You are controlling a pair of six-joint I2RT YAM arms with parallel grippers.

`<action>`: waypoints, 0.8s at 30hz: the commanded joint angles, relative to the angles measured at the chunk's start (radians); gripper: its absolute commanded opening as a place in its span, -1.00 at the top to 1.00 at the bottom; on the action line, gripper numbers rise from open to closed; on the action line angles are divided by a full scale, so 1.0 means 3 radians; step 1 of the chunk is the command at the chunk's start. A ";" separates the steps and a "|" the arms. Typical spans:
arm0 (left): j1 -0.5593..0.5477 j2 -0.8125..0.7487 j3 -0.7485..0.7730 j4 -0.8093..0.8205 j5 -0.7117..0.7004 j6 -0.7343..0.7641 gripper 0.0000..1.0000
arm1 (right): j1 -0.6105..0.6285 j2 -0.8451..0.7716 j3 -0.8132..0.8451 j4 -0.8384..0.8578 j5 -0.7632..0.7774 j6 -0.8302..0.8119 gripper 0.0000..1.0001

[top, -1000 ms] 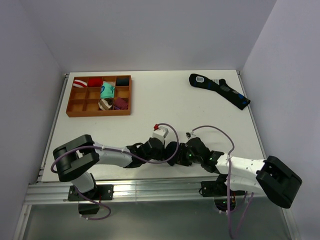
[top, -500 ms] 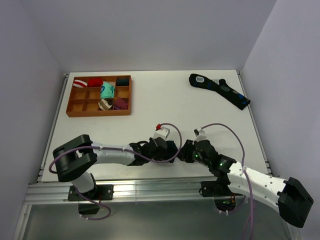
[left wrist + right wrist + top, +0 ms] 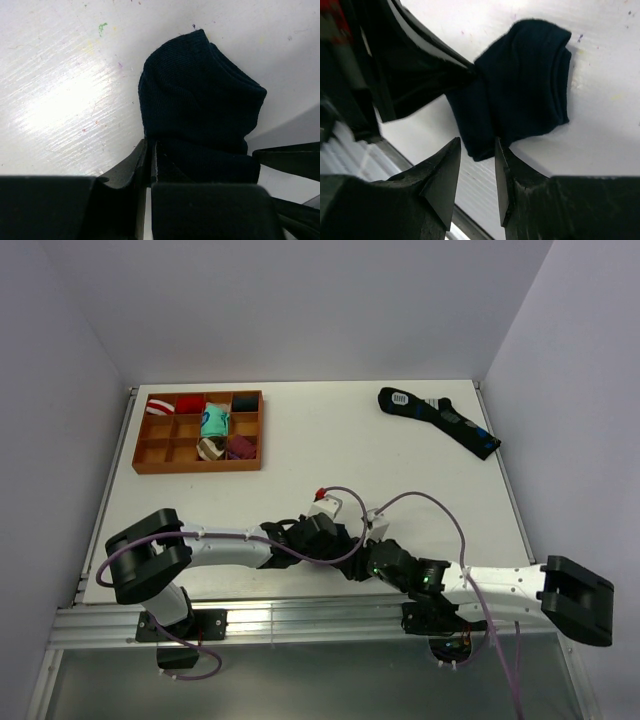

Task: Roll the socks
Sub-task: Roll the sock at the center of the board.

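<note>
overhead view first. compared with one second ago, the right arm (image 3: 500, 578) now runs flatter along the near edge of the table (image 3: 330, 450); half a second ago it angled steeply down to the right. the right gripper (image 3: 362, 558) has hardly shifted, and sits just beside the left gripper (image 3: 335, 538), which has barely moved. the socks are lost among the dark gripper bodies in this view. the orange tray (image 3: 197, 469) at the far left and the long black sock (image 3: 440, 420) with blue patches at the far right are unchanged.

tray contents, four columns by three rows:
- back row: a red-and-white striped bundle (image 3: 158, 406), a red bundle (image 3: 189, 403), and a dark bundle (image 3: 245, 402) in the fourth column.
- third column: a teal bundle (image 3: 213, 423) in the middle row, reaching into the back row.
- front row: a brown-and-white bundle (image 3: 209, 448) in the third column and a maroon bundle (image 3: 240, 447) in the fourth.

left wrist view. the socks (image 3: 200, 110), a dark navy bundle, lie on the white table against the fingertips. the left gripper (image 3: 150, 147) has its jaws pressed nearly together, with only a thin slit between them. whether fabric is caught in the slit cannot be told.

right wrist view. the right gripper (image 3: 477, 145) has its jaws spread, over the near edge of the socks (image 3: 525, 85) and not clamped on them. the left gripper (image 3: 470, 72) touches the bundle's left edge with its tip.
</note>
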 commanded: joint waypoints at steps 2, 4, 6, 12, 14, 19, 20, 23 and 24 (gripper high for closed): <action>-0.0024 -0.0081 0.0102 -0.0213 0.0076 0.0091 0.82 | 0.0279 0.0256 0.0147 0.0418 0.0568 -0.0163 0.17; -0.0024 -0.0075 0.0112 -0.0208 0.0101 0.0097 0.82 | 0.0346 0.0257 0.0153 0.0429 0.0645 -0.0183 0.17; -0.0019 -0.0070 0.0117 -0.0203 0.0127 0.0112 0.82 | 0.0366 0.0211 0.0147 0.0444 0.0711 -0.0239 0.17; -0.0019 -0.0086 0.0117 -0.0203 0.0199 0.0163 0.82 | 0.0489 -0.0024 0.0142 0.0475 0.0814 -0.0480 0.11; -0.0014 -0.0101 0.0122 -0.0208 0.0229 0.0178 0.82 | 0.0484 0.0001 0.0152 0.0515 0.0783 -0.0567 0.10; 0.0022 -0.0116 0.0133 -0.0208 0.0301 0.0219 0.82 | 0.0484 0.0221 0.0096 0.0750 0.0676 -0.0654 0.10; 0.0027 -0.0121 0.0128 -0.0213 0.0311 0.0224 0.82 | 0.0484 0.0251 0.0081 0.0796 0.0661 -0.0664 0.10; 0.0048 -0.0127 0.0128 -0.0203 0.0332 0.0240 0.82 | 0.0484 0.0354 0.0025 0.0935 0.0620 -0.0669 0.11; 0.0053 -0.0122 0.0127 -0.0203 0.0337 0.0240 0.82 | 0.0484 0.0404 0.0025 0.0955 0.0614 -0.0664 0.11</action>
